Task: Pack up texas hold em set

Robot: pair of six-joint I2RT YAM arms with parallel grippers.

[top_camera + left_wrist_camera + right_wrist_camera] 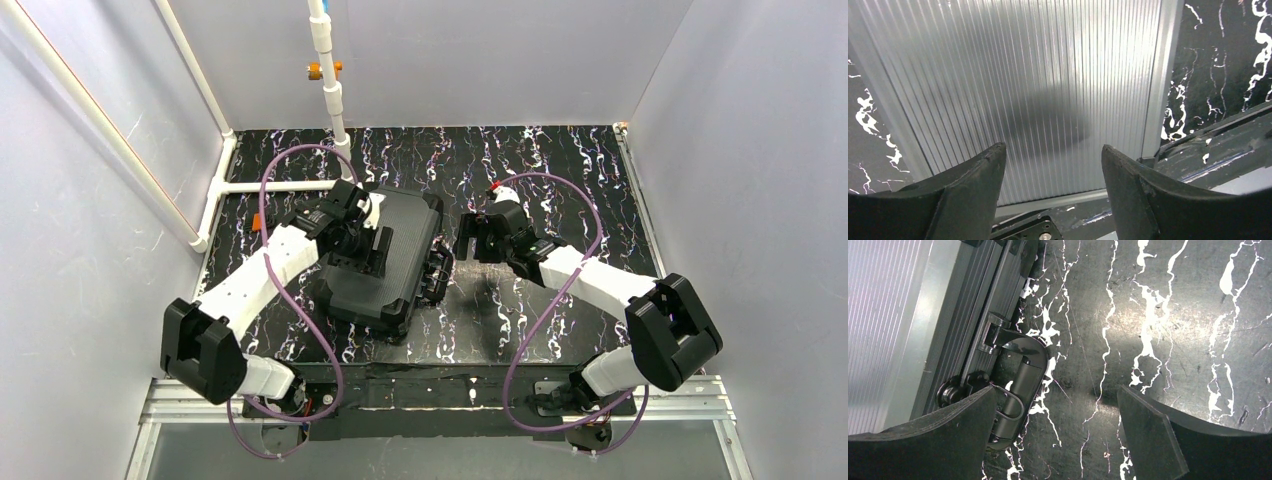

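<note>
Both left gripper (1053, 146) and right gripper (1055, 390) parted, empty; shut case (395, 290) lengthwise near-far, handle (438, 272) rightward.

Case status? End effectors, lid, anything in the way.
Left end effector open, over ribbed lid. Right end effector open, beside handle. Case shut, flat on table. Nothing seen blocking handle.

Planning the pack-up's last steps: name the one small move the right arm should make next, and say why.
Probably slide the right gripper a little toward the case, so its open jaws straddle the handle. The lid looks shut, the left gripper hangs open over it, and the handle sits off to one side, by one of the right jaws.
</note>
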